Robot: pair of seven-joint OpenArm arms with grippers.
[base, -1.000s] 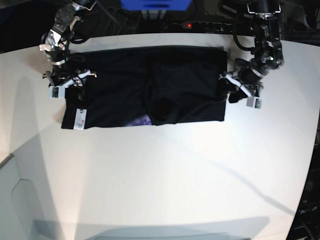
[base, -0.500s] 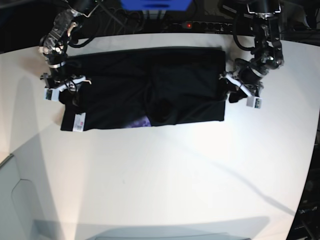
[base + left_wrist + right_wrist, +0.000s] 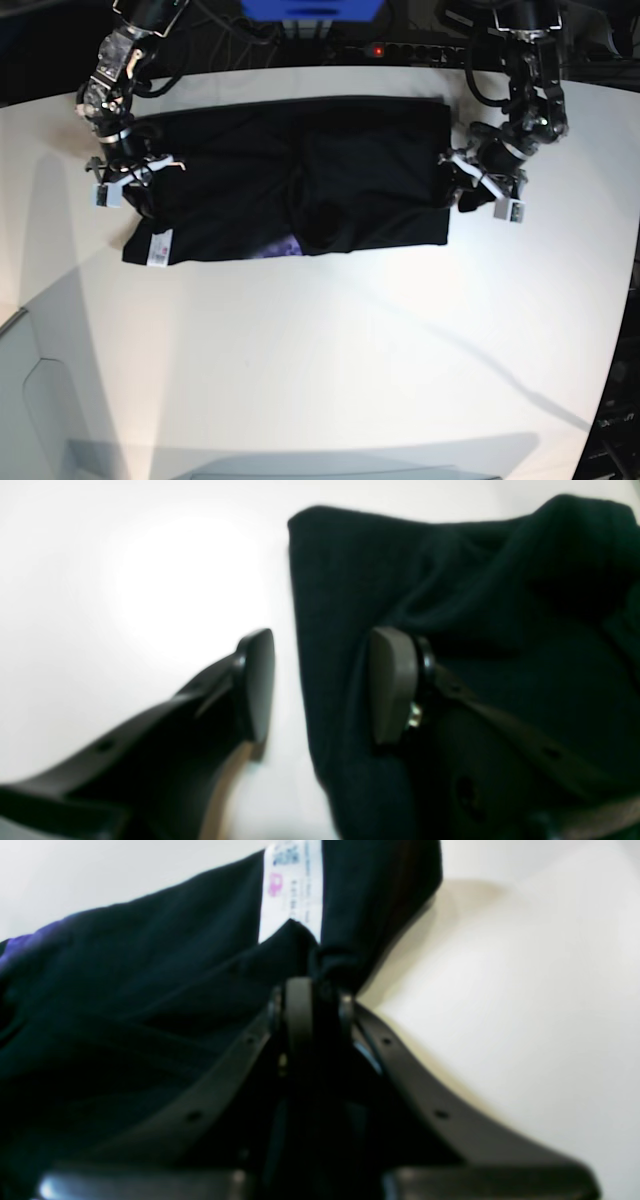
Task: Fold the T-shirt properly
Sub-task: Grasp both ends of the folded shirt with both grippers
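The right pincer (image 3: 312, 990) has its jaws drawn together on a bunched fold of the T-shirt (image 3: 300, 170), at the end where the white tag (image 3: 292, 885) is sewn; the cloth rises in a small peak out of the pinch, with the tag creased just above it. The left pincer (image 3: 320, 685) stands partly open, straddling the opposite edge of the shirt: one fingertip (image 3: 392, 685) hovers over the black cloth, the other over the bare table (image 3: 125, 580) just beside the hem, and nothing is caught between them yet.

Out from the two pincers, the T-shirt lies as a wide black band across the far part of the table, already doubled over, with a sliver of the purple print (image 3: 283, 243) peeking out at its near edge and a rumpled hollow close to the middle.

The risk, as I judge it, is an uneven lift. Only one end is gripped, so if the right arm pulls before the left closes, the shirt would drag and skew, and the middle rumple would deepen. The right pinch also looks thin and may hold only the top layer, leaving the lower one behind. The left jaws, closing where they stand, might miss the hem.
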